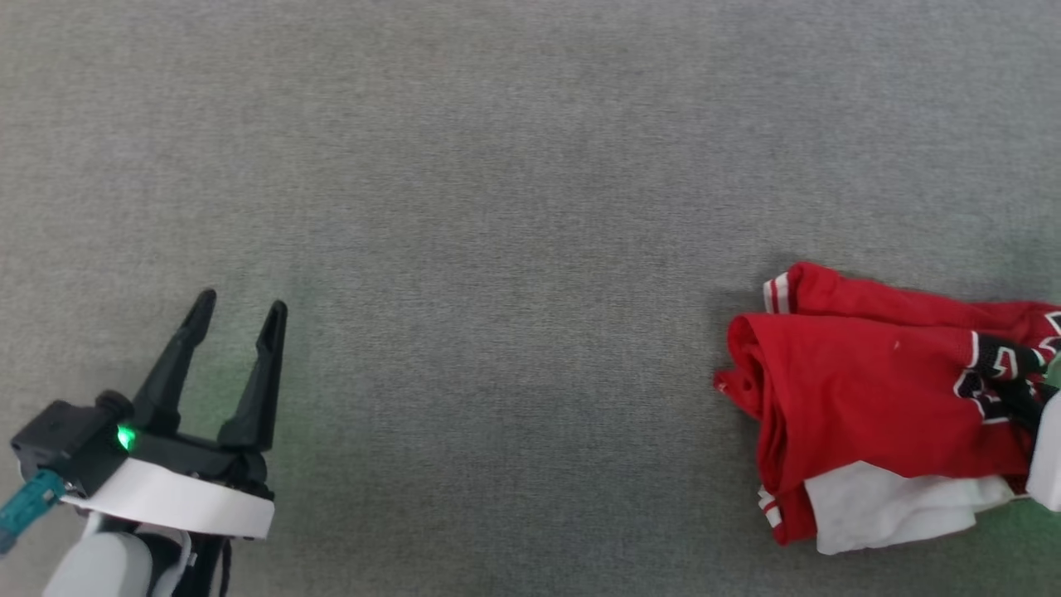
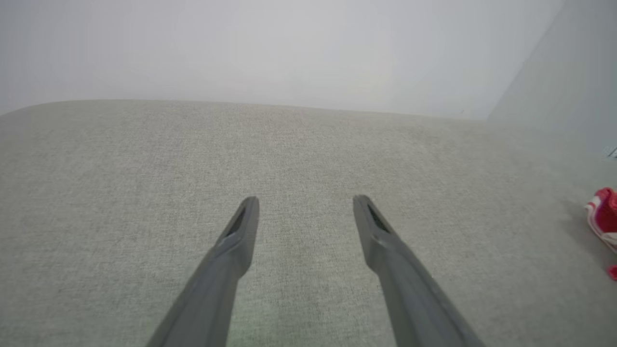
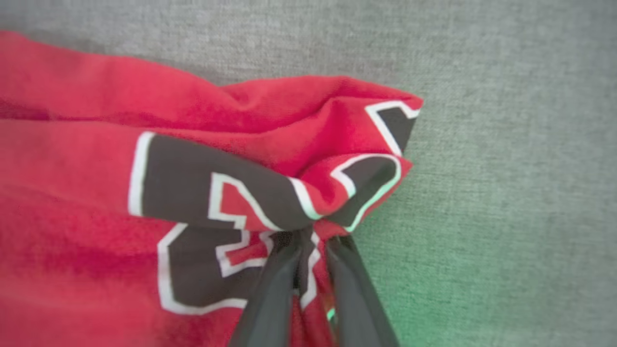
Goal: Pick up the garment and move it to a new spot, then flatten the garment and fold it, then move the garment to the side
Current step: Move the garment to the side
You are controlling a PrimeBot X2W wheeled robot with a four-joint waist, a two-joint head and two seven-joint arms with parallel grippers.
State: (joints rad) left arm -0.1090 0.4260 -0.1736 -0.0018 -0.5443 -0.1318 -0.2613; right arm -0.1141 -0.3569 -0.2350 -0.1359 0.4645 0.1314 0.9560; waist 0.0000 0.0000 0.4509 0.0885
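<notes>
Grey woven surface (image 1: 497,207): loosely folded red-and-white jersey garment (image 1: 862,390) at right, right gripper (image 3: 311,238) clamped on its lettered fold; left gripper (image 1: 243,300) spread.

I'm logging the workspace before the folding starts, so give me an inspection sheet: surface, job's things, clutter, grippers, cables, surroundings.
Surface: grey woven covering, flat.
Job's things: red shirt, loosely folded in a layered bundle on the robot's right, white panel at its near edge.
Clutter: nothing seen.
Grippers: left gripper open, away from the shirt; right gripper pinched on the shirt by its black lettering.
Cables: teal plug and dark cord at the left wrist.
Surroundings: pale wall beyond the surface.
</notes>
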